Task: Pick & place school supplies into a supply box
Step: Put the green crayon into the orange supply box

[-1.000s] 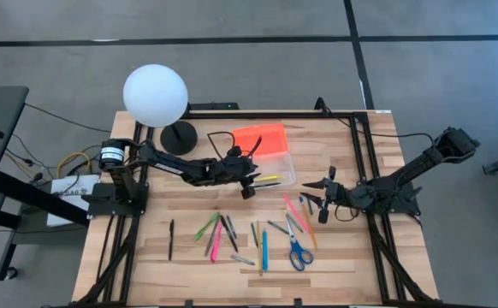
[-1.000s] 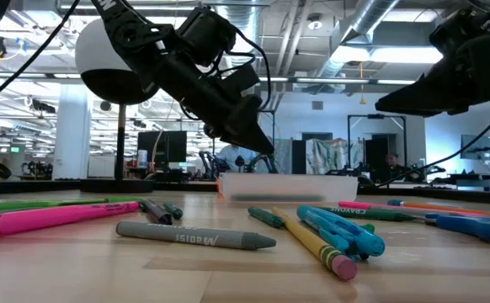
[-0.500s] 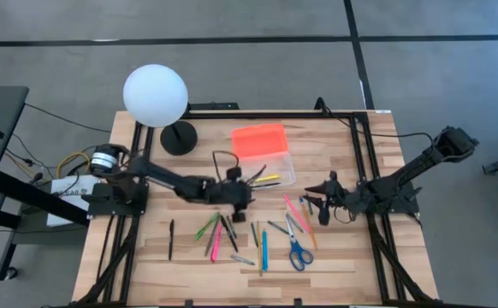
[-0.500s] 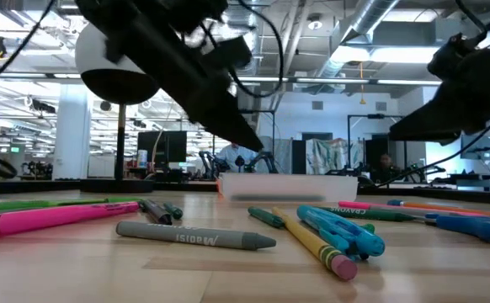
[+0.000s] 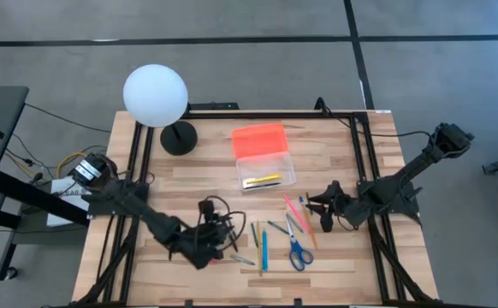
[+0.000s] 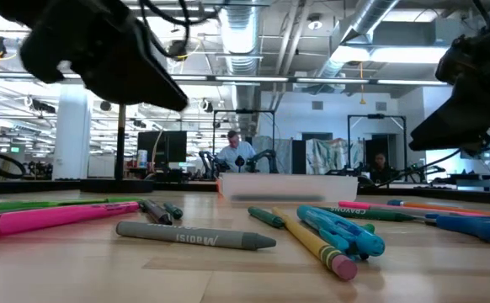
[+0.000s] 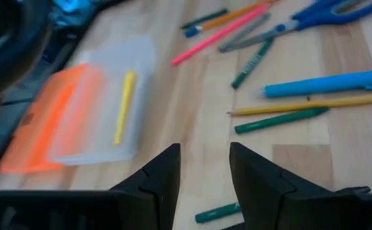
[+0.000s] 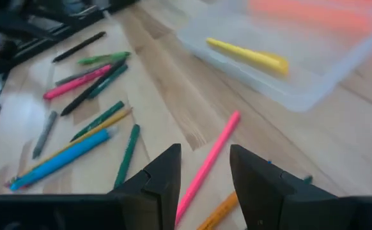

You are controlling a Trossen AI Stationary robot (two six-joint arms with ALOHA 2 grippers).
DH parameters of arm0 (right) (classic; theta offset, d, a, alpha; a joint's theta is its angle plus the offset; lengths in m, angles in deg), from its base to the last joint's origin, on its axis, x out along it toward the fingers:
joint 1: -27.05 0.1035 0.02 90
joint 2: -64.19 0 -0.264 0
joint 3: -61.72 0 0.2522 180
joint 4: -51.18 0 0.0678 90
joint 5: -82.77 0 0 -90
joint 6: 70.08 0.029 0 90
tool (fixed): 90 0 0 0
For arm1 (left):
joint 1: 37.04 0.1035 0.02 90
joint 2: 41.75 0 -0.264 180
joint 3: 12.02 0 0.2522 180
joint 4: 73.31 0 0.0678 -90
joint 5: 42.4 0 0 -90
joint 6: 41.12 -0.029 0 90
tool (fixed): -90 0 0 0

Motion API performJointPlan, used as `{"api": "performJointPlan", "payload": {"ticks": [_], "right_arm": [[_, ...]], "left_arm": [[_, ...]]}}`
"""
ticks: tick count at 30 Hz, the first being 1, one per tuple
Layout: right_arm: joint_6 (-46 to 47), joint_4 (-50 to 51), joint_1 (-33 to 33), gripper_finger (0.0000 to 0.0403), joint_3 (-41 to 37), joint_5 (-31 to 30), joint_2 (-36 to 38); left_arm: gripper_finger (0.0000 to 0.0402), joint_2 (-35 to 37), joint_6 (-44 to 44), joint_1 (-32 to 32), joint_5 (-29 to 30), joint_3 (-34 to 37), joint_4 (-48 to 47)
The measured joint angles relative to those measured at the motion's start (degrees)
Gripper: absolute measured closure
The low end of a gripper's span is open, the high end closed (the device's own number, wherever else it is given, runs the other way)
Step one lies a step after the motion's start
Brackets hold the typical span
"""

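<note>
Wrist and high views: yellow marker [image 7: 124, 107] in supply box [image 7: 103, 102].

Looks like a robotics lab on a big open industrial floor.

Low view gives it away: exposed ceiling ducts [image 6: 371, 25] and strip lights up top, monitors [image 6: 162, 145] and more arm rigs in the background, a person [image 6: 232, 150] sitting at a bench. The wooden table [image 5: 189, 180] sits in a black metal frame [image 5: 266, 114], loose cables [image 5: 61, 162] off to one side.

Grey floor [image 5: 232, 68], exposed ceiling ducts [image 6: 371, 25], wooden table [image 5: 334, 162].
</note>
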Motion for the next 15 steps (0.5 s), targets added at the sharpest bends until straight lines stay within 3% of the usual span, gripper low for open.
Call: {"api": "performJointPlan", "payload": {"ticks": [7, 15], "right_arm": [[11.8, 10.1, -1.8, 0.0276, 5.3, 0.2, -8.5], [17.5, 25.2, -4.3, 0.0276, 16.3, 2.6, -21.5]], "left_arm": [[0.0272, 0.0, 2.3, -4.8, 8.6, 0.0, -3.4], [0.0272, 0.0, 3.1, -4.8, 9.3, 0.0, -3.6]]}}
